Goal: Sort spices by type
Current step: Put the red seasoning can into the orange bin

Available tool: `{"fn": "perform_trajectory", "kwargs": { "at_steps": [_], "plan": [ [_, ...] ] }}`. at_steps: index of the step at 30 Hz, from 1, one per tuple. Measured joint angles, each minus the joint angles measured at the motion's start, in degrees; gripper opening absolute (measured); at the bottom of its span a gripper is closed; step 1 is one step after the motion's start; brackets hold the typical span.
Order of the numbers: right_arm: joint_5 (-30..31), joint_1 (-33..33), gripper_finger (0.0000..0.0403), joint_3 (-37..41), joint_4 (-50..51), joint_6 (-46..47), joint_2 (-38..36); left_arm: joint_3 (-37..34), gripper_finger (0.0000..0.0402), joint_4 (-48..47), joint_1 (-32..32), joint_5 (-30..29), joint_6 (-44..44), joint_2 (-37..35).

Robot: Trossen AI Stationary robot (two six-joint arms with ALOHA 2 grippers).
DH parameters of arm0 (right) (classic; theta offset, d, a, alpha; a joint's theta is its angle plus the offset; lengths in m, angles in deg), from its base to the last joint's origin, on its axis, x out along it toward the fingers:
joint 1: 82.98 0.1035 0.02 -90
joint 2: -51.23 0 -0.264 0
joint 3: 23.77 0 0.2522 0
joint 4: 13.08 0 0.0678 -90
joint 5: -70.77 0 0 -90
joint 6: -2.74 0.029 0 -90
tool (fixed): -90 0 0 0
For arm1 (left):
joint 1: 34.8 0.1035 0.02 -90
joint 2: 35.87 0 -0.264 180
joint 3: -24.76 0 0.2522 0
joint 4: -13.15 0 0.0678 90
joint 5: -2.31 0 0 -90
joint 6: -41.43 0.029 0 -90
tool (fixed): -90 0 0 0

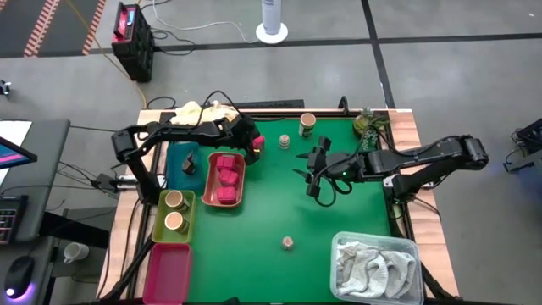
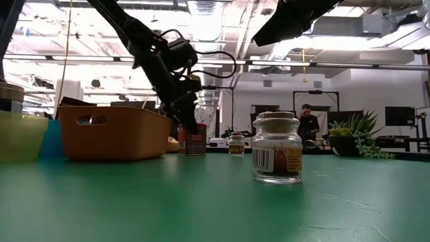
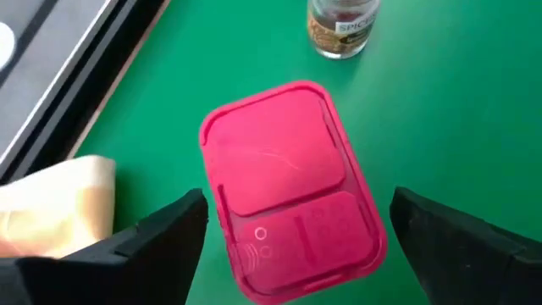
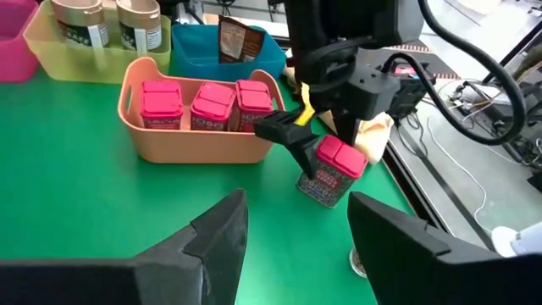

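pink tin (image 3: pixel 288 182) tilted on mat beside salmon tray (image 1: pixel 241 176) | left gripper (image 3: pixel 292 233) straddles it, jaws spread, nothing held | likely light, rigid, slick lid; grip flat sides | right gripper (image 1: pixel 315 174) mid-table, parted, empty

The pink spice packet (image 3: pixel 288 182) is showing a smooth, glossy plastic lid. The clear glass jar (image 2: pixel 276 148) is wearing a paper label. The green surface (image 1: pixel 339 220) is looking matt and smooth, edged in wood. The salmon tray (image 4: pixel 199 140) is looking like smooth plastic; the white-grey cloth (image 1: pixel 373 269) is lying soft and rumpled.
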Motion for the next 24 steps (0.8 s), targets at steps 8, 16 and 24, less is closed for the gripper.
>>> {"fn": "perform_trajectory", "kwargs": {
  "at_steps": [8,16,24],
  "plan": [
    [-0.02,0.22,0.0234,0.0,-0.47,0.41,0.02,0.0,0.0243,0.26,-0.27,-0.79,0.47,-0.02],
    [-0.02,0.22,0.0234,0.0,-0.54,0.43,0.02,0.12,0.0209,0.45,-0.27,-0.87,0.97,-1.27],
    [-0.02,0.22,0.0234,0.0,-0.13,0.41,0.04,6.44,0.0209,-16.24,-0.29,6.99,7.12,-11.24]
  ]
}}
